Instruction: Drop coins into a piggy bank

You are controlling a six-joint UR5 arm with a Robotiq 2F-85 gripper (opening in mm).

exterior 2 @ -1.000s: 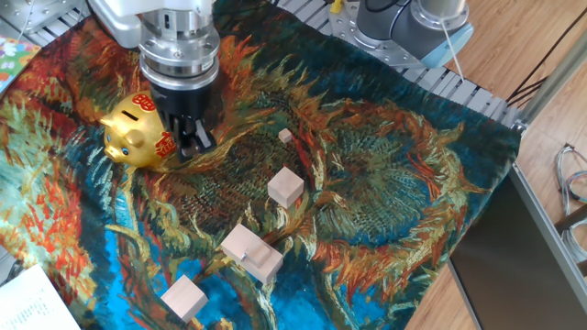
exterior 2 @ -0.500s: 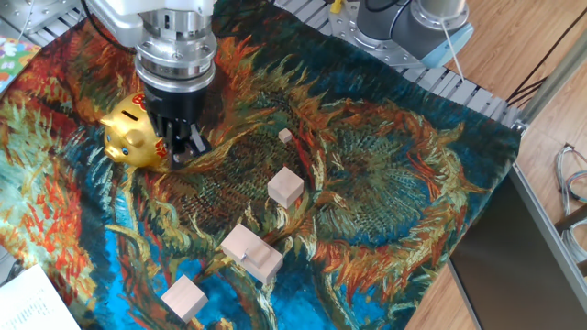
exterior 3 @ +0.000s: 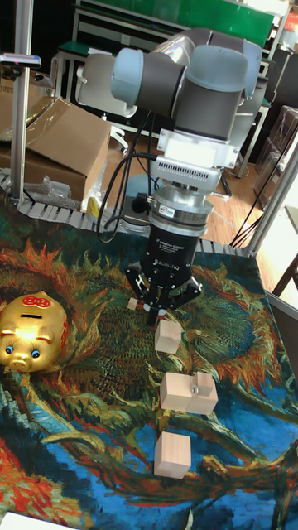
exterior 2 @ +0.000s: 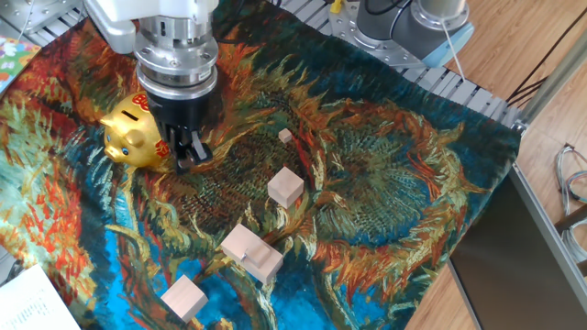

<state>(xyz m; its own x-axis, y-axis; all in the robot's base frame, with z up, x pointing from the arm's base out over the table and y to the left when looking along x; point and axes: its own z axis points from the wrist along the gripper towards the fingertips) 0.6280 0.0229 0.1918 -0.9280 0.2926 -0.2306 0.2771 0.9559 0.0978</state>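
The gold piggy bank (exterior 2: 128, 134) stands on the patterned cloth at the left, with red marks and a slot on its back; it also shows in the tall fixed view (exterior 3: 31, 332). My gripper (exterior 2: 188, 152) hangs just to the pig's right, close to its flank, pointing down well above the cloth. In the tall fixed view the gripper (exterior 3: 153, 315) has its fingers drawn together to a point. No coin shows between them. A small grey round piece (exterior 3: 197, 383) sits on the middle wooden block; I cannot tell whether it is a coin.
Pale wooden blocks lie on the cloth right of the gripper: one small (exterior 2: 285, 136), one mid-sized (exterior 2: 286, 186), a joined pair (exterior 2: 251, 250) and one near the front (exterior 2: 184, 298). The robot's base (exterior 2: 404, 23) stands at the back. White paper (exterior 2: 32, 302) lies front left.
The gripper has shifted slightly left, closer to the piggy bank's side. The pig and blocks have not moved.
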